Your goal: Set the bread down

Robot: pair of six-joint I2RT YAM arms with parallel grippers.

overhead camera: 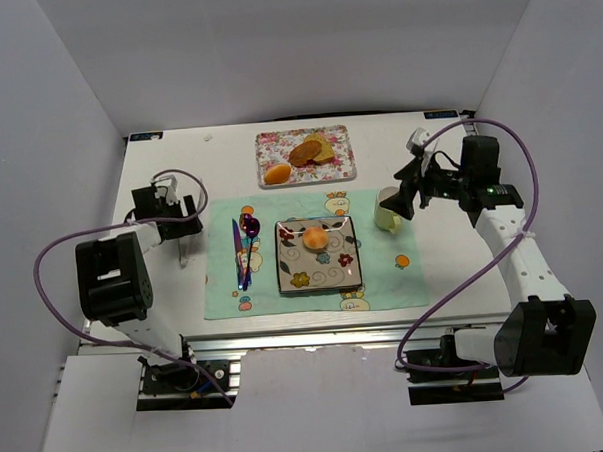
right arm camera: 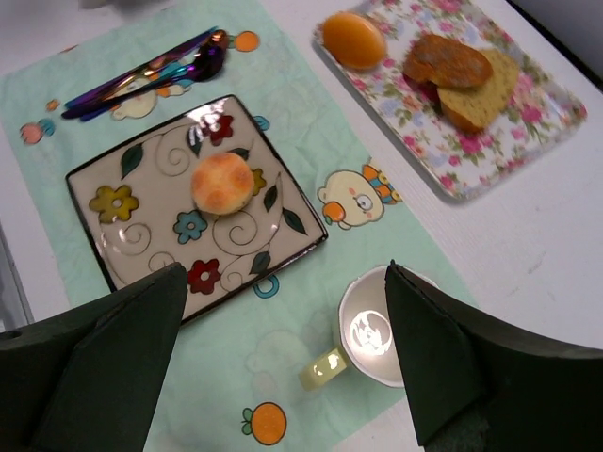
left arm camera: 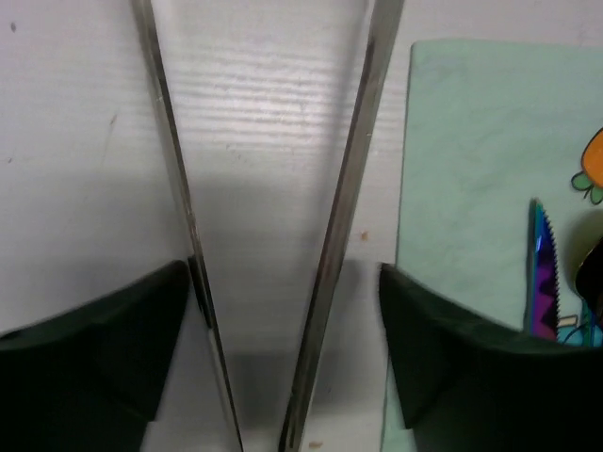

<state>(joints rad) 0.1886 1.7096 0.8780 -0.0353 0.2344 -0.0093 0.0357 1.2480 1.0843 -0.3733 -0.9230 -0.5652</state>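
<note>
The bread [overhead camera: 316,237], a small round peach-orange bun, lies on the flowered square plate [overhead camera: 324,273] at the middle of the green mat. It also shows in the right wrist view [right arm camera: 222,184], on the plate [right arm camera: 141,240]. My right gripper [overhead camera: 412,196] is open and empty, hovering by the pale cup [overhead camera: 387,210]; in its own view the right gripper [right arm camera: 285,273] stands apart from the bread, over the cup [right arm camera: 372,330]. My left gripper [overhead camera: 176,216] is open at the far left, with metal tongs [left arm camera: 344,207] between its jaws [left arm camera: 283,268].
A floral tray [overhead camera: 344,169] at the back holds a deeper orange oval piece [right arm camera: 353,40] and brown slices [right arm camera: 448,61]. A knife and spoon [overhead camera: 245,250] lie on the mat [overhead camera: 404,282] left of the plate. White walls enclose the table.
</note>
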